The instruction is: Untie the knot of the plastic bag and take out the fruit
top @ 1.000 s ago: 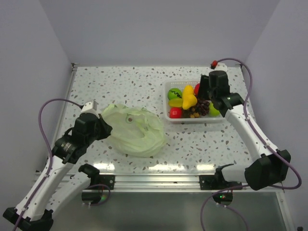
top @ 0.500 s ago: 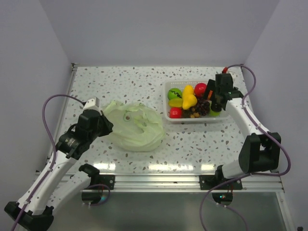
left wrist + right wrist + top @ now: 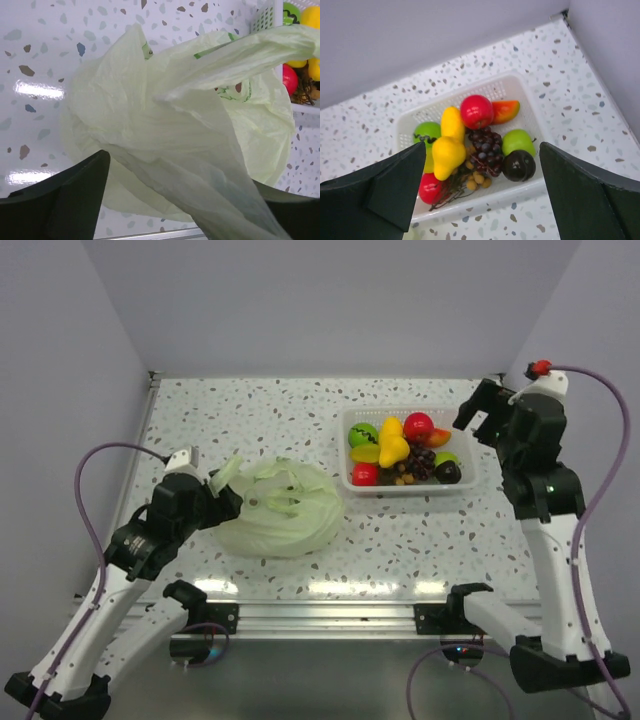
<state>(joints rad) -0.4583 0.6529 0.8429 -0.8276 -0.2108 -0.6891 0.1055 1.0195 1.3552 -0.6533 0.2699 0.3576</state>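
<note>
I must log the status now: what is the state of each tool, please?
Left tool: open, with the bag plastic passing between its fingers.
Right tool: open, holding nothing.

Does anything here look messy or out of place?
Nothing is spilled or broken. The fruit sits piled inside the white basket. The only untidy thing is the pale green bag, limp and crumpled on the table, one fold draped across the left gripper.
</note>
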